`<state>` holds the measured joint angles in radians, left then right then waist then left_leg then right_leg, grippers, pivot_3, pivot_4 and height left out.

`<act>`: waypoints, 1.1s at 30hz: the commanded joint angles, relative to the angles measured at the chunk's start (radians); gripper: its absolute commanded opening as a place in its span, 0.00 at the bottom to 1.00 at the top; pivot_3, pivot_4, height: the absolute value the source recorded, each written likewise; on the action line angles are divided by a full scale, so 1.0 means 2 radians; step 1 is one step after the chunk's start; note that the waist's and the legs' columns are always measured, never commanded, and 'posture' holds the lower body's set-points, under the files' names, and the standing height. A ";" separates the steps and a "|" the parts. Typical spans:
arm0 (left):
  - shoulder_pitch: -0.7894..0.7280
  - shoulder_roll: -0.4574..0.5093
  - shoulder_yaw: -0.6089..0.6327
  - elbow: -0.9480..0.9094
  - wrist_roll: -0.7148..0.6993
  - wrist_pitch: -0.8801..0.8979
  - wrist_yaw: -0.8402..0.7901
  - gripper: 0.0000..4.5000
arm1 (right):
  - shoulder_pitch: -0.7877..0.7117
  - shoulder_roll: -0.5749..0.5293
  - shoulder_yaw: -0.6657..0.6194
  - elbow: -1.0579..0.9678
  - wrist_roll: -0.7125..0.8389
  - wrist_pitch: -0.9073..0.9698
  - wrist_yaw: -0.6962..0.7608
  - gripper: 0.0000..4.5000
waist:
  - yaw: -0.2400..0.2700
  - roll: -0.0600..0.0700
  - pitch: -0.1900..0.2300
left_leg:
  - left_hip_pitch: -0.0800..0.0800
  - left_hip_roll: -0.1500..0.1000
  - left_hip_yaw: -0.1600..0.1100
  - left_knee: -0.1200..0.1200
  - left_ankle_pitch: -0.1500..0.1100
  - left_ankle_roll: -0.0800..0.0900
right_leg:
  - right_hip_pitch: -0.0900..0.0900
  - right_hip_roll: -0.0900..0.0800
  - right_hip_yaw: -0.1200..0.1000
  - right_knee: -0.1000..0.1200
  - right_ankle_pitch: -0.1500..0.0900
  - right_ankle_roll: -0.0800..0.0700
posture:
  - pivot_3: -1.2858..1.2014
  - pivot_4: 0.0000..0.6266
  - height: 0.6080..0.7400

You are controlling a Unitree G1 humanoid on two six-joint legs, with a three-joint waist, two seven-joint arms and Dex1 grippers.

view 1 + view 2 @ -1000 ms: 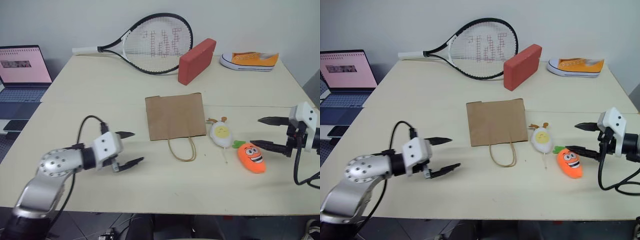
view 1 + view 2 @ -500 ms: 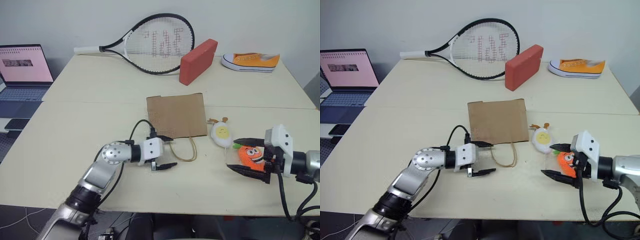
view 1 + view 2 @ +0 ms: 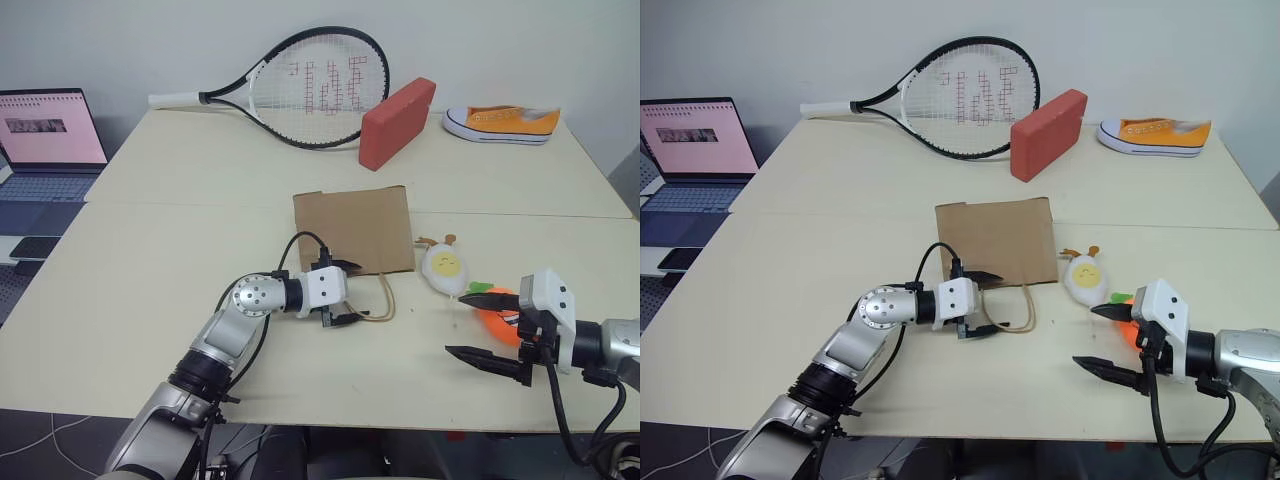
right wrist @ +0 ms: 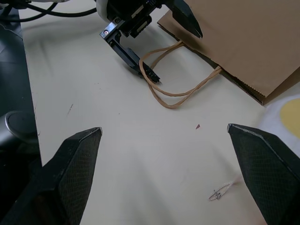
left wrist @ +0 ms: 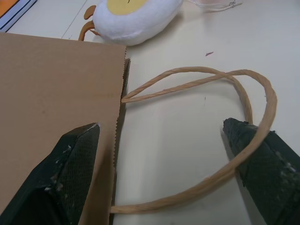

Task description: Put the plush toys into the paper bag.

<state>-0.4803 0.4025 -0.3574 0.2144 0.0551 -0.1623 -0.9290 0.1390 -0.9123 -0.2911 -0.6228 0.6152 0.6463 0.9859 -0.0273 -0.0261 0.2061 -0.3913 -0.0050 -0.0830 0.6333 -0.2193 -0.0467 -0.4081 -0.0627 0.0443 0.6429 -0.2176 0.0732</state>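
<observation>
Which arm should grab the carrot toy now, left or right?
Right. Its open pincer sits right beside the carrot toy, while the left pincer, also open, is across at the paper bag by the handles.

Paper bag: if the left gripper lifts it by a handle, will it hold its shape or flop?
The bag lies flat and creased shut, so it will probably hang limp, mouth closed. Its thin twisted handles look floppy and may slip between the open left gripper fingers. It seems light and likely slides if pushed.
</observation>
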 commanded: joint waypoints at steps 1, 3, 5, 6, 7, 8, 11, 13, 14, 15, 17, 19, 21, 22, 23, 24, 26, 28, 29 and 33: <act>-0.008 -0.004 0.000 -0.004 -0.003 -0.009 -0.004 0.87 | -0.003 0.001 -0.004 -0.015 0.010 -0.001 -0.007 1.00 | 0.000 0.000 0.000 | 0.000 0.000 0.000 0.000 0.000 0.000 | 0.000 0.000 0.000 0.000 0.000 0.000 | 0.52 0.24 1.00; -0.006 -0.003 -0.003 -0.007 -0.002 -0.008 -0.010 0.73 | -0.004 0.002 -0.001 -0.015 0.010 -0.001 -0.010 1.00 | 0.000 0.000 0.000 | 0.000 0.000 0.000 0.000 0.000 0.000 | 0.000 0.000 0.000 0.000 0.000 0.000 | 0.52 0.24 1.00; -0.002 -0.004 -0.003 -0.014 -0.007 0.002 -0.016 0.59 | -0.005 0.003 0.002 -0.014 0.010 -0.002 -0.011 1.00 | 0.000 0.000 0.000 | 0.000 0.000 0.000 0.000 0.000 0.000 | 0.000 0.000 0.000 0.000 0.000 0.000 | 0.52 0.24 1.00; -0.001 -0.005 -0.001 -0.017 -0.011 0.007 -0.018 0.52 | -0.005 0.003 0.003 -0.014 0.010 -0.002 -0.012 1.00 | 0.000 0.000 0.000 | 0.000 0.000 0.000 0.000 0.000 0.000 | 0.000 0.000 0.000 0.000 0.000 0.000 | 0.52 0.24 1.00; 0.000 -0.005 -0.001 -0.020 -0.012 0.011 -0.020 0.46 | -0.007 0.004 0.005 -0.013 0.009 -0.003 -0.014 1.00 | 0.000 0.000 0.000 | 0.000 0.000 0.000 0.000 0.000 0.000 | 0.000 0.000 0.000 0.000 0.000 0.000 | 0.52 0.24 1.00; 0.000 -0.005 0.000 -0.022 -0.013 0.013 -0.022 0.38 | -0.008 0.005 0.007 -0.012 0.008 -0.004 -0.015 1.00 | 0.000 0.000 0.000 | 0.000 0.000 0.000 0.000 0.000 0.000 | 0.000 0.000 0.000 0.000 0.000 0.000 | 0.52 0.24 1.00; 0.000 -0.004 0.008 -0.031 -0.025 0.035 -0.028 0.16 | -0.015 0.009 0.014 -0.010 0.006 -0.006 -0.020 1.00 | 0.000 0.000 0.000 | 0.000 0.000 0.000 0.000 0.000 0.000 | 0.000 0.000 0.000 0.000 0.000 0.000 | 0.52 0.24 1.00; -0.003 -0.004 0.016 -0.041 -0.038 0.056 -0.031 0.02 | -0.021 0.012 0.019 -0.007 0.004 -0.008 -0.023 1.00 | 0.000 0.000 0.000 | 0.000 0.000 0.000 0.000 0.000 0.000 | 0.000 0.000 0.000 0.000 0.000 0.000 | 0.52 0.24 1.00; -0.005 -0.002 0.017 -0.045 -0.041 0.062 -0.032 0.00 | -0.023 0.014 0.021 -0.006 0.003 -0.009 -0.024 1.00 | 0.000 0.000 0.000 | 0.000 0.000 0.000 0.000 0.000 0.000 | 0.000 0.000 0.000 0.000 0.000 0.000 | 0.52 0.24 1.00; -0.006 -0.001 0.018 -0.048 -0.043 0.066 -0.033 0.00 | -0.025 0.015 0.023 -0.004 0.002 -0.009 -0.026 1.00 | 0.000 0.000 0.000 | 0.000 0.000 0.000 0.000 0.000 0.000 | 0.000 0.000 0.000 0.000 0.000 0.000 | 0.52 0.24 1.00; -0.009 0.002 0.022 -0.062 -0.050 0.084 -0.037 0.00 | -0.028 0.021 0.031 -0.003 -0.003 -0.012 -0.033 1.00 | 0.000 0.000 0.000 | 0.000 0.000 0.000 0.000 0.000 0.000 | 0.000 0.000 0.000 0.000 0.000 0.000 | 0.52 0.24 1.00; -0.012 0.006 0.027 -0.080 -0.062 0.107 -0.043 0.00 | -0.031 0.028 0.039 -0.003 -0.005 -0.013 -0.041 1.00 | -0.001 0.000 0.000 | 0.000 0.000 0.000 0.000 0.000 0.000 | 0.000 0.000 0.000 0.000 0.000 0.000 | 0.52 0.24 1.00; -0.016 0.006 0.044 -0.107 -0.096 0.160 -0.047 0.00 | -0.034 0.038 0.046 -0.006 -0.003 -0.011 -0.050 0.96 | -0.001 0.000 0.000 | 0.000 0.000 0.000 0.000 0.000 0.000 | 0.000 0.000 0.000 0.000 0.000 0.000 | 0.52 0.24 1.00; -0.019 0.007 0.051 -0.118 -0.109 0.181 -0.049 0.00 | -0.035 0.042 0.050 -0.007 -0.003 -0.011 -0.054 0.91 | -0.001 0.000 0.000 | 0.000 0.000 0.000 0.000 0.000 0.000 | 0.000 0.000 0.000 0.000 0.000 0.000 | 0.52 0.24 1.00; -0.022 0.008 0.059 -0.130 -0.127 0.209 -0.051 0.00 | -0.038 0.049 0.054 -0.009 -0.002 -0.010 -0.061 0.86 | -0.001 0.000 0.000 | 0.000 0.000 0.000 0.000 0.000 0.000 | 0.000 0.000 0.000 0.000 0.000 0.000 | 0.52 0.24 1.00; -0.027 0.008 0.068 -0.142 -0.146 0.239 -0.052 0.00 | -0.041 0.055 0.058 -0.010 0.000 -0.009 -0.067 0.78 | -0.001 0.000 0.000 | 0.000 0.000 0.000 0.000 0.000 0.000 | 0.000 0.000 0.000 0.000 0.000 0.000 | 0.52 0.24 1.00; -0.035 0.008 0.085 -0.163 -0.183 0.294 -0.050 0.00 | -0.050 0.072 0.072 -0.011 -0.002 -0.008 -0.083 0.63 | -0.001 0.000 0.000 | 0.000 0.000 -0.001 0.000 0.000 0.000 | 0.000 0.000 0.000 0.000 0.000 0.000 | 0.52 0.24 1.00; -0.042 0.008 0.099 -0.175 -0.210 0.338 -0.043 0.00 | -0.062 0.088 0.088 -0.008 -0.011 -0.011 -0.098 0.48 | -0.002 0.000 0.000 | 0.000 0.000 -0.001 0.000 0.000 0.000 | 0.000 0.001 0.000 0.000 0.000 0.000 | 0.52 0.24 1.00; -0.046 0.008 0.105 -0.179 -0.221 0.358 -0.040 0.00 | -0.070 0.098 0.101 -0.003 -0.021 -0.015 -0.109 0.40 | -0.002 0.000 0.000 | 0.000 0.000 -0.001 0.000 0.000 0.000 | 0.000 0.001 0.000 0.000 0.000 0.000 | 0.52 0.24 1.00; -0.062 0.000 0.132 -0.193 -0.265 0.421 -0.017 0.00 | -0.099 0.140 0.142 0.024 -0.054 -0.030 -0.141 0.07 | -0.002 0.000 0.000 | 0.000 0.001 -0.001 0.000 0.000 0.000 | 0.000 0.001 0.000 0.000 0.000 0.000 | 0.52 0.24 1.00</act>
<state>-0.5790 0.4068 -0.1277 -0.1208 -0.4284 0.6414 -0.9810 -0.0390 -0.6460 -0.0230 -0.5777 0.5270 0.6155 0.7316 -0.0315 -0.0261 0.2062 -0.3916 -0.0040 -0.0856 0.6334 -0.2193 -0.0467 -0.4082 -0.0606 0.0435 0.6431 -0.2178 0.0730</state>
